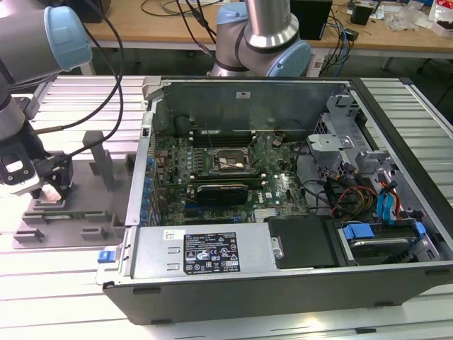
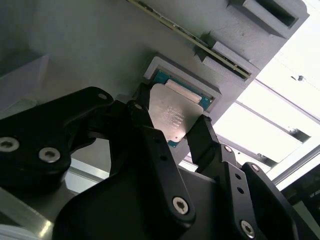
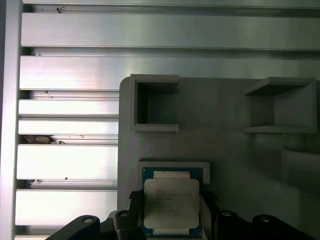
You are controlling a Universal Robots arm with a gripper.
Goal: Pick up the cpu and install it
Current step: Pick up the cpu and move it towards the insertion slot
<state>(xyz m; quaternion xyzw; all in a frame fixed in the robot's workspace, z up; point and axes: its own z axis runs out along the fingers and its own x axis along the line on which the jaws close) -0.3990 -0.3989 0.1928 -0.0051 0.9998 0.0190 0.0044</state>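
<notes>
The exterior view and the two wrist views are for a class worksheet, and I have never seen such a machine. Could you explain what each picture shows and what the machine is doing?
The machine is a robot arm ending in a gripper, a clamp-like hand. The exterior view comes from a camera standing off the arm. Both wrist views come from cameras riding near the gripper. On the slatted metal table stand a grey plastic tray and an open computer case. The gripper is down at the tray, right at the cpu, a small square chip with a silver top that sits in a pocket of the tray. Whether the chip is clamped cannot be told.
</notes>
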